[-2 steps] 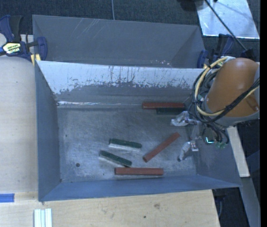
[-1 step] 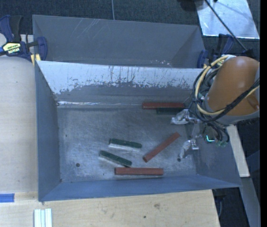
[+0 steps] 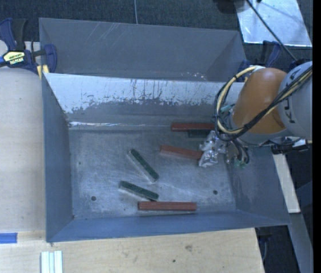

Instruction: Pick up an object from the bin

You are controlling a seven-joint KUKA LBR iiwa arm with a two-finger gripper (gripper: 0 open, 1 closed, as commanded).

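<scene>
Where the end effector (image 3: 208,155) hangs low by the right wall of the grey metal bin (image 3: 55,152), we see a short red-brown flat bar (image 3: 178,151) just beside it, toward the bin's middle, its long axis running on toward the left wall. We cannot tell whether the end effector is open or closed. The bin also holds two more red-brown bars (image 3: 191,128), one at the back wall and one at the front edge, and three dark green sticks (image 3: 144,165).

We saw a slim, flat red-brown bar (image 3: 178,151) lying just right of the frame's centre on the floor of the bin (image 3: 100,172). It ran nearly level, its right end dipping slightly lower and reaching the gripper (image 3: 208,157), apart from the other sticks.
</scene>
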